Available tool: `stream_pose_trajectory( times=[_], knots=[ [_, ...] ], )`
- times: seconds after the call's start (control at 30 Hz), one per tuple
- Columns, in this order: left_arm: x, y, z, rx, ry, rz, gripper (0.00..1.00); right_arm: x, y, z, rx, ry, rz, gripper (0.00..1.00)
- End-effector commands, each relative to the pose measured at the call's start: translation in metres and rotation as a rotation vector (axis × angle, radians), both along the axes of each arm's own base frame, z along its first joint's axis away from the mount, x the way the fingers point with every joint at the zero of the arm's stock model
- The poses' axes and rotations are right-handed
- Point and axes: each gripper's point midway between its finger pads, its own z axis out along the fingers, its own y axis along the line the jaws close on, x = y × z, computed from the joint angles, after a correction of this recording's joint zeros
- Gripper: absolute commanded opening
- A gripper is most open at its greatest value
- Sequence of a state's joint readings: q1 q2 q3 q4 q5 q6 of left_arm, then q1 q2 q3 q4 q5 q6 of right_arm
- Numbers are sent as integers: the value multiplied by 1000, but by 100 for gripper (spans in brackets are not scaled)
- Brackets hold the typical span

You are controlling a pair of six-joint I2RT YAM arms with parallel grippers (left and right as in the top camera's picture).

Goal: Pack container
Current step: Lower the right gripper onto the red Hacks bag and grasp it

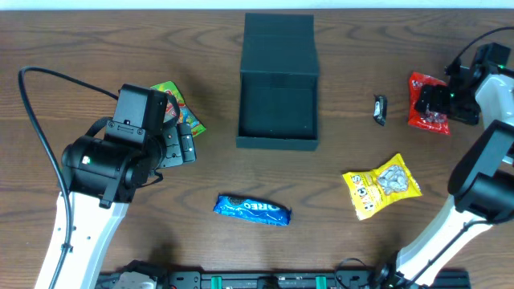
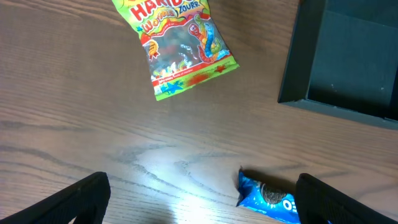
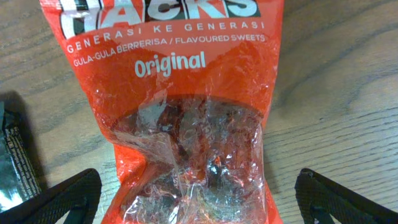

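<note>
Right wrist view: the right gripper point(image 3: 199, 196) hangs wide open and empty above the Hacks sweets bag point(image 3: 186, 118). Its slick film may slip when pinched. The left gripper point(image 2: 199, 198) is equally open and empty.

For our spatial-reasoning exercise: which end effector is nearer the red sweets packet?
Right. The right end effector is over the red sweets packet; the left end effector is beyond the container.

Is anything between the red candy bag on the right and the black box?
Yes: a small dark wrapper lies flat between the red bag and the container, whose lid is open. Lifted high, the bag would likely clear it.
</note>
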State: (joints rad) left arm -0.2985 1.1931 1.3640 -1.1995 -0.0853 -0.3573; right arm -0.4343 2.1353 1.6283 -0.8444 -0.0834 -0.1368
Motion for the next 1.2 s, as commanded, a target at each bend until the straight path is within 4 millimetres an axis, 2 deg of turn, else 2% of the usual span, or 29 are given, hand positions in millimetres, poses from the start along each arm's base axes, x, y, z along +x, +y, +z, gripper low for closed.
stream_pose_trajectory(
  times=[0.0,0.17,0.4,0.53,0.6,0.63,0.83,0.87,0.93,1.13,1.17],
  knots=[
    [-1,-1,-1,10,4,-22,95,-1,1,-8,24,8,8,98],
    [0,-1,-1,10,2,-22,95,0,1,-7,23,4,8,97],
    [1,-1,-1,9,-2,-22,96,-3,2,-16,34,26,8,88],
    [1,-1,-1,9,-2,-22,95,-3,3,-16,34,26,9,75],
    [1,-1,0,9,-2,-22,96,-3,3,-16,34,26,9,55],
    [1,-1,0,9,-2,-21,95,-3,3,-16,34,26,9,50],
    [1,-1,0,9,-4,-22,95,-3,3,-16,35,27,9,39],
    [1,-1,0,8,-4,-22,95,-3,3,-16,34,27,9,35],
    [1,-1,0,8,-4,-22,95,-3,3,-16,36,27,4,18],
    [1,-1,0,9,-4,-22,95,-5,4,-16,42,35,-11,1],
    [1,-1,0,9,-4,-22,96,-6,4,-15,45,35,-21,1]
  ],
)
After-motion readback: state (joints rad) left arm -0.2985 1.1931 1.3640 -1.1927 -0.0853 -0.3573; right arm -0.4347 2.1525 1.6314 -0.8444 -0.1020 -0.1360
